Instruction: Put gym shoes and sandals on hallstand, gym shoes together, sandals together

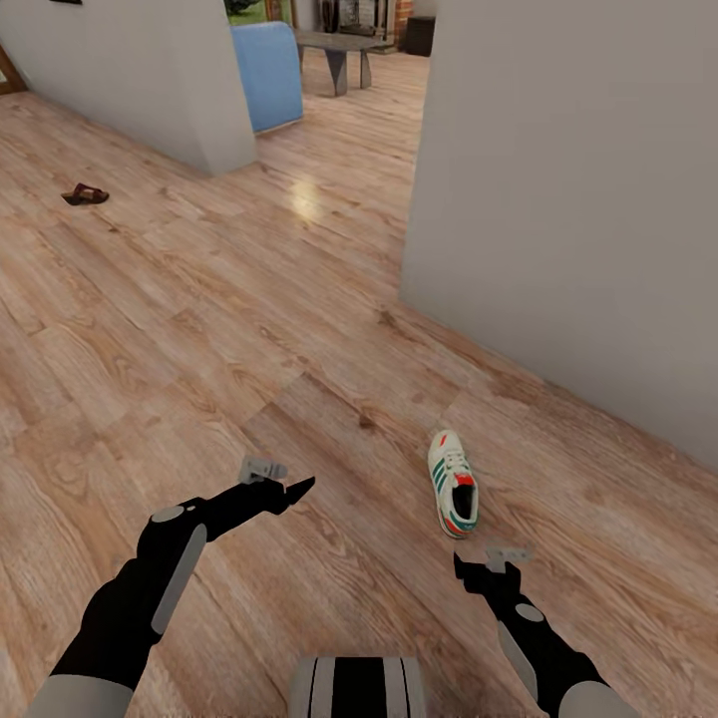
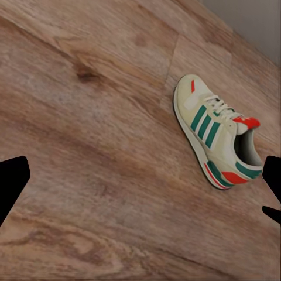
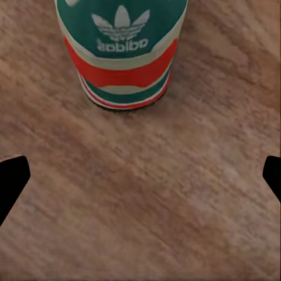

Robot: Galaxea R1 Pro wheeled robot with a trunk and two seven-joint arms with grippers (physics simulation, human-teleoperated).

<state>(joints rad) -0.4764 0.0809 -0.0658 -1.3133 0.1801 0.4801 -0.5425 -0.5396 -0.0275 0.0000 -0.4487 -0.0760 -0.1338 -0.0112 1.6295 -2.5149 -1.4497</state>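
- One low white trainer with three green side stripes, green heel tab and multicoloured sole (image 1: pixel 454 483) lies upright on the light brown wood-grain plank floor (image 1: pixel 199 339), just ahead of the right claw (image 1: pixel 477 568), heel end towards it.
- Right wrist view: the heel of that shoe (image 3: pixel 121 52) sits dead ahead between the finger lines, close but not touching; both black fingertips (image 3: pixel 13 175) are spread wide at the frame edges, so that claw is released and empty.
- Left claw (image 1: pixel 297 491) sits well to the shoe's side, over bare floor. In its wrist view the tips (image 2: pixel 13 181) are also far apart with nothing between them: released. From there the shoe (image 2: pixel 218 139) is seen side-on, ahead and off to one side.
- Handling, my read: light; stiff sole, soft upper that will give under squeeze. Not fragile, not slippery.
- Best grip is probably across the heel counter or the collar rim at the opening, one finger inside, one outside. Gripping across the laces risks the shoe pivoting.
- Count: gym shoes 1 visible; sandals 1, a dark brown strapped sandal (image 1: pixel 85 194) far ahead of the left claw, well apart from both.
- Grey-white wall (image 1: pixel 558 219) runs close beside the shoe, on the right claw's outer side.
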